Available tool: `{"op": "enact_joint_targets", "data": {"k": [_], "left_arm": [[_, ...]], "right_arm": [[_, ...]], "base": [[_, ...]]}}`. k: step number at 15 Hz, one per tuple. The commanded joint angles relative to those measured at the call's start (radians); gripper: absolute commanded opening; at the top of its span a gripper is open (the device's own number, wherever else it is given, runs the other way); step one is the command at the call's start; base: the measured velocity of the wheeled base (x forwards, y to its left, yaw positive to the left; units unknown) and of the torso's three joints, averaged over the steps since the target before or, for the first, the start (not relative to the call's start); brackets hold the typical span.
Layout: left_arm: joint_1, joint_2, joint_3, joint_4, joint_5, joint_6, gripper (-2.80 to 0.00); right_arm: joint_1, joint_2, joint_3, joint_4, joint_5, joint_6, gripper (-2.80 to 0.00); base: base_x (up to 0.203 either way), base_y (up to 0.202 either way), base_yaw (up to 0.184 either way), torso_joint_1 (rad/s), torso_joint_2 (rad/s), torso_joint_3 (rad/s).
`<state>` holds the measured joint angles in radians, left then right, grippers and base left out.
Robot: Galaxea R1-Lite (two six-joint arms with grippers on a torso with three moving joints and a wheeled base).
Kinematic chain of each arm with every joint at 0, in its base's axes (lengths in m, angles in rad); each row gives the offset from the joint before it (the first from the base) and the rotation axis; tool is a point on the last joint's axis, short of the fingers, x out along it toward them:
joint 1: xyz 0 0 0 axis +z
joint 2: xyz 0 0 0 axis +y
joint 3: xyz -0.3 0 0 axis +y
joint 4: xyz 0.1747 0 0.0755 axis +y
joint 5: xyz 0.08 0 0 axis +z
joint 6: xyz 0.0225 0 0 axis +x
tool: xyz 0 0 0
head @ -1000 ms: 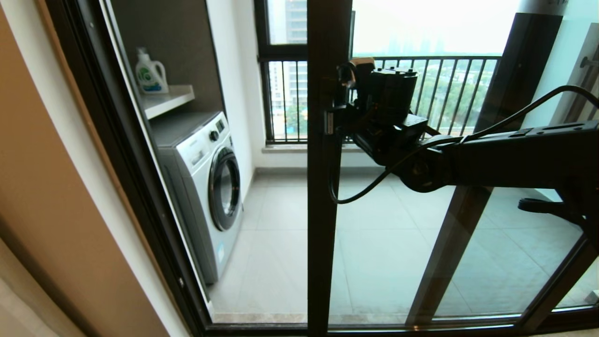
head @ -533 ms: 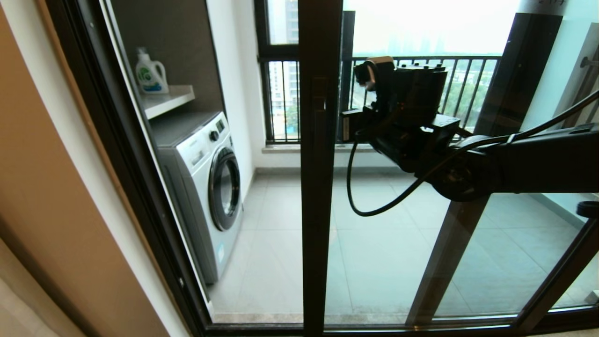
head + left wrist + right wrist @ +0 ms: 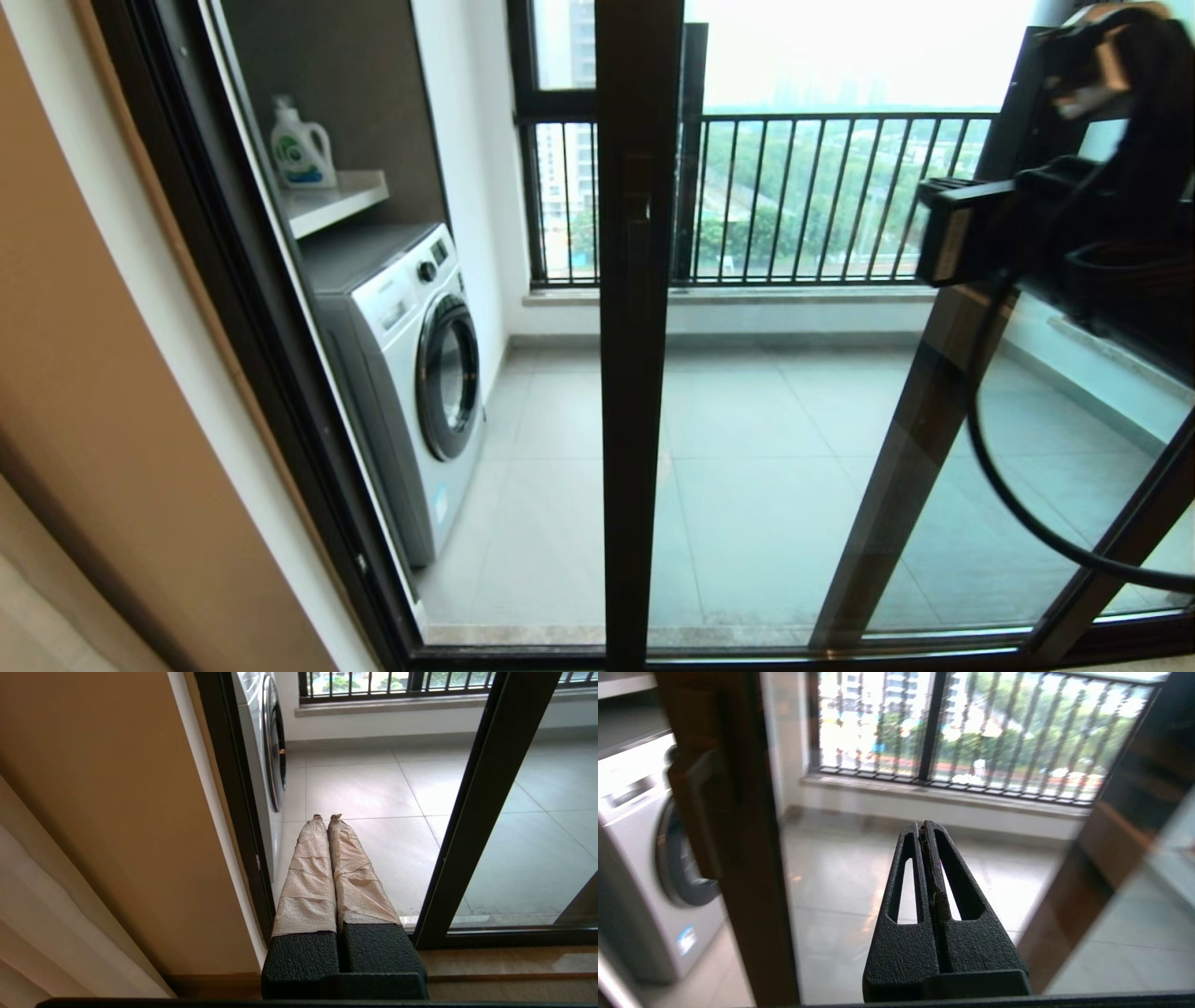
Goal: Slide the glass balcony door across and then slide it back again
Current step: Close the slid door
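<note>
The glass balcony door (image 3: 794, 467) has its dark brown upright (image 3: 639, 420) mid-view, with a short bar handle (image 3: 638, 252); its glass runs to the right. Between the upright and the left frame the doorway stands open. My right arm's wrist (image 3: 1074, 215) hangs at the upper right, well clear of the upright. In the right wrist view my right gripper (image 3: 923, 823) is shut and empty, facing the glass, with the handle (image 3: 698, 812) off to one side. My left gripper (image 3: 327, 817), its fingers wrapped in tape, is shut and empty, low by the door's bottom track.
A white washing machine (image 3: 411, 373) stands just inside the balcony on the left, under a shelf with a detergent bottle (image 3: 301, 145). A window with railing bars (image 3: 822, 196) closes the balcony's far side. A second dark frame post (image 3: 934, 392) slants at the right. A beige wall (image 3: 93, 373) lies at the left.
My right arm has come off the door's upright and swung far to the right and up. The upright slid slightly left early on, then stayed put.
</note>
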<state>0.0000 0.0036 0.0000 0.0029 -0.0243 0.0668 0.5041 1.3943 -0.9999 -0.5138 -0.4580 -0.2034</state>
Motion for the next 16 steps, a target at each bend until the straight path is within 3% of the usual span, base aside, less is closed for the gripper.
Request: {"op": "enact_joint_targets", "data": {"k": [1,9,12,16], "left_arm": [[0.000,-0.001,0.000,0.000,0.000,0.001,-2.80],[0.000,-0.001,0.000,0.000,0.000,-0.001,-2.80],[0.000,-0.001,0.000,0.000,0.000,-0.001,-2.80],[0.000,-0.001,0.000,0.000,0.000,0.000,-2.80]], "right_arm": [[-0.090,-0.277,0.110,0.002,-0.019,-0.047,-2.80],[-0.422,-0.803,0.439,0.005,-0.023,-0.141,-2.80],[-0.477,-1.009,0.608,0.007,0.017,-0.175,-2.80],[-0.499,-1.290,0.876,0.044,0.173,-0.237,-2.80]], "base": [[0.000,0.000,0.000,0.000,0.00,0.000],[0.000,0.000,0.000,0.000,0.00,0.000],[0.000,0.000,0.000,0.000,0.00,0.000],[0.000,0.000,0.000,0.000,0.00,0.000]]}}
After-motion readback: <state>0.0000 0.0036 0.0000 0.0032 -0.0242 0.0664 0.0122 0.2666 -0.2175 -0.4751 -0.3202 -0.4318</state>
